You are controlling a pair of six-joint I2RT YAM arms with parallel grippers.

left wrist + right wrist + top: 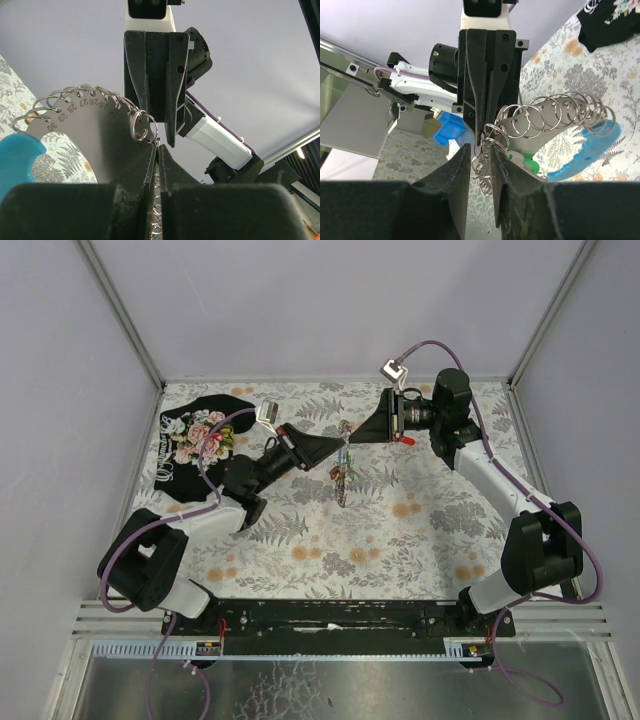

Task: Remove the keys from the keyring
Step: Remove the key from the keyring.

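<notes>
Left fingers point(146, 170) clamp shut on the chain of the keyring point(90, 130); right fingers point(461, 162) stand slightly apart around its split rings, keys point(342, 482) dangling over the middle of the table point(420, 540).

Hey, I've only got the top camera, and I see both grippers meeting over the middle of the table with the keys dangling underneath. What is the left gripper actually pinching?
Observer: The left gripper is shut on the keyring. Chain links show in the slit between its jaws, right beside the grey numbered fob.
Operator: And the right one?
Observer: The right gripper has its jaws slightly apart, with a bunch of small rings hanging between them.
Operator: Any key close to it?
Observer: Yes, a green key head shows just beyond its fingers, below the fob's row of rings.
</notes>
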